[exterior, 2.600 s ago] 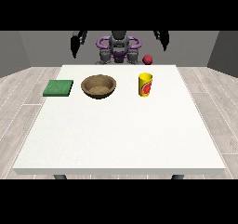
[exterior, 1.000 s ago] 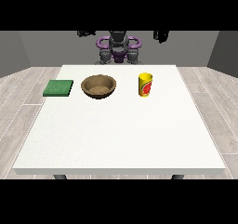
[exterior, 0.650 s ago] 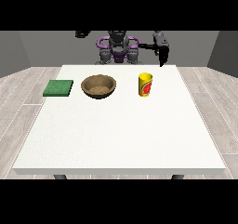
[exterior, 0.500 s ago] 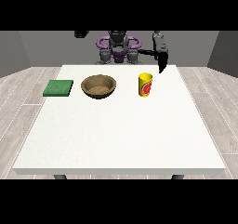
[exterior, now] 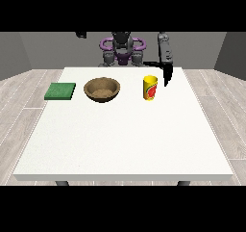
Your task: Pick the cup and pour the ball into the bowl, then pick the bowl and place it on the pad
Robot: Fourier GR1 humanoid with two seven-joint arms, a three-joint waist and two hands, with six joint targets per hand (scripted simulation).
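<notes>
A white table (exterior: 123,139) holds a flat green square pad (exterior: 60,91), a brown wooden bowl (exterior: 102,89) and a yellow cup with a red mark (exterior: 150,87) in a row. The black hand at the view's right (exterior: 167,74) hangs just beside the cup, fingers straight, pointing down. The other hand (exterior: 81,34) is barely visible at the top; its fingers cannot be made out.

1 yellow cup (exterior: 150,87), 1 wooden bowl (exterior: 102,89), 1 green pad (exterior: 60,91), 1 white table (exterior: 125,139).
</notes>
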